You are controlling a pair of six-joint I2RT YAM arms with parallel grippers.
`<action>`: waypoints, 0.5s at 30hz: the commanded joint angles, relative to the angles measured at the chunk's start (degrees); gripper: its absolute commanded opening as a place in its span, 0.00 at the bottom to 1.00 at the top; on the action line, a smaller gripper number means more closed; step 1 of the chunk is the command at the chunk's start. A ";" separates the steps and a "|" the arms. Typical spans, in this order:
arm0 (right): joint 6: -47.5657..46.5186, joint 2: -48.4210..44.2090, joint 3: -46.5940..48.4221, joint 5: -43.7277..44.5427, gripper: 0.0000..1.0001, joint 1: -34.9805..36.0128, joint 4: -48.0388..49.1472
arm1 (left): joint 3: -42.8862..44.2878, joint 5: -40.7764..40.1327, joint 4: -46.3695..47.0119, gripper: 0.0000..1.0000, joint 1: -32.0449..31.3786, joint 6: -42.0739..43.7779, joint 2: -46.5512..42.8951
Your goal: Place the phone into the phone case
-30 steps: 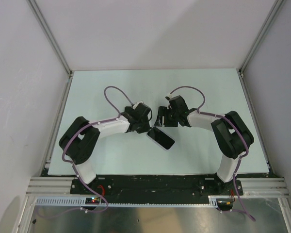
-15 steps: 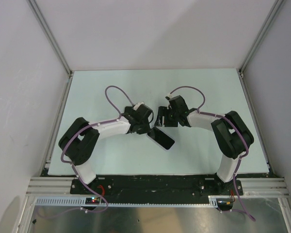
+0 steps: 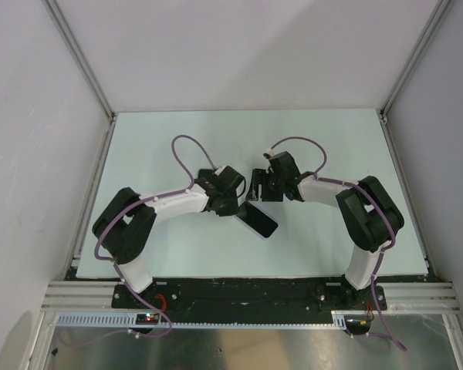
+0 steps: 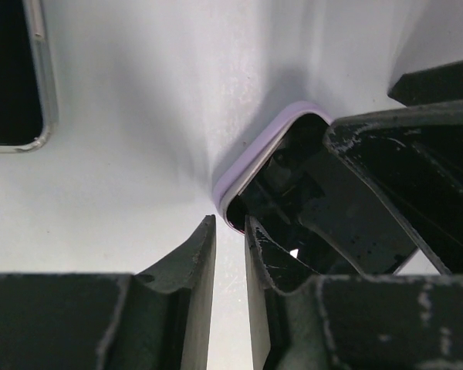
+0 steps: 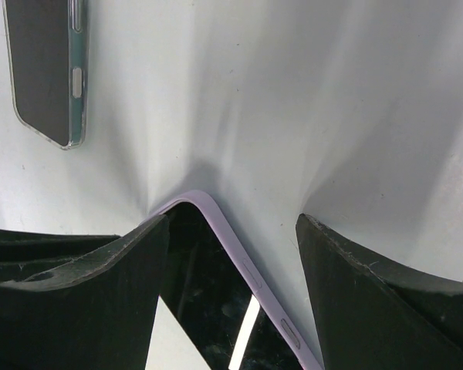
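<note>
Where the left wrist camera looks down at the pale worktop (image 4: 139, 154), another phone lies flat in the upper left corner of the frame. It is dark with a clear rim and is partly cut off by the frame's border. At bottom centre the left fingers (image 4: 193, 266) are drawn almost together, with only a thin slit between them and nothing in it. Their tips stand right at a rounded corner of the phone (image 4: 262, 150) case, whose lilac edge frames the phone's glossy black face; whether they touch it I cannot tell. Further right, the black right fingers (image 4: 417, 169) cover the rest of the phone.

Seen from the right wrist, the other phone again lies in the upper left, its side buttons showing, well apart from the fingers. The right fingers are spread wide and grip nothing. The left-hand one overlaps the phone's glossy face at lower left, the lilac edge runs down between the two toward bottom centre, and the right-hand one rises just beside that edge.

From overhead, both sets of fingers meet at mid-worktop, left ones just left of centre. A dark slab (image 3: 258, 220) lies aslant just below them; it is the phone in its case.
</note>
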 commanded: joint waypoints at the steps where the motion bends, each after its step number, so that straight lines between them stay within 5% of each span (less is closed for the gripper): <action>1: -1.10 1.25 -0.16 1.53 0.73 -0.39 -3.15 | 2.84 1.49 -0.91 0.25 -0.92 1.87 0.41; 15: -1.21 1.10 -0.16 1.35 0.73 -0.49 -3.45 | 2.41 -0.07 -1.16 0.25 -0.73 0.47 2.81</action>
